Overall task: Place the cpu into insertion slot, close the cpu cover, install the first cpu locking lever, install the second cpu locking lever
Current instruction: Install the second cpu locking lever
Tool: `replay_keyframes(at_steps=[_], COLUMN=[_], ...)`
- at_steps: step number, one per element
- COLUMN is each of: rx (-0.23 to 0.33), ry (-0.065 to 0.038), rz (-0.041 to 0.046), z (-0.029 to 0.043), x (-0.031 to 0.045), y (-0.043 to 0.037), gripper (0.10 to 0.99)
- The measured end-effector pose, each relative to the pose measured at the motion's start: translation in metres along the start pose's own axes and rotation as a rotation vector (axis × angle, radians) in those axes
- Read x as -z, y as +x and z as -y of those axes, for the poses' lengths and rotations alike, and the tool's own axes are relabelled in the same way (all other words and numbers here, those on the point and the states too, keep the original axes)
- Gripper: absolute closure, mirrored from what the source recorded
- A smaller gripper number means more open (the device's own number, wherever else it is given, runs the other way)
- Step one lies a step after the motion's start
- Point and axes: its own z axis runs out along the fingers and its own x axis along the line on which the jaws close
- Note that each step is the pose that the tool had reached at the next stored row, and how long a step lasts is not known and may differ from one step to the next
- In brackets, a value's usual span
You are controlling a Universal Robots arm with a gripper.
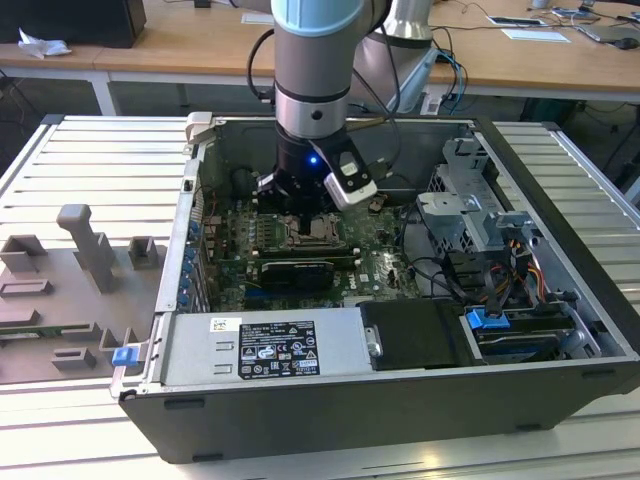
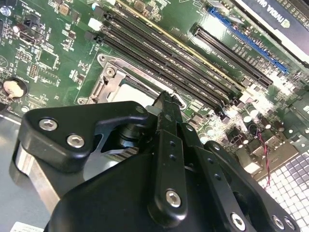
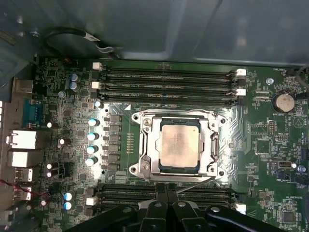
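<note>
Though tool [image 3: 166, 191] fingers together, empty: cpu [image 3: 180, 144] in insertion slot [image 3: 145, 145], just beside tool tips.

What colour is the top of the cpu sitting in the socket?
Pale beige-silver metal; the cpu shows best in the first wrist view, framed by the silver cpu cover.

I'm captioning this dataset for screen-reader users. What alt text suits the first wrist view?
Looking down on a green motherboard, the cpu lies in the insertion slot with the silver cpu cover framing it. Black memory slots run along both sides, and the gripper sits at the socket's edge.
</note>
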Motion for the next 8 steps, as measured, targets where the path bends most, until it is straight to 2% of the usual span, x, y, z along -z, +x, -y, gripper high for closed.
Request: replay_keyframes(at_steps=[3,8], rx=[0.0,0.0], ry=[-0.001,-0.01], rz=[0.0,0.0005], z=[0.0001,0.0], x=[-0.0012,-0.0025], y=[0.0009,0.0033], gripper=[0.98,0.98])
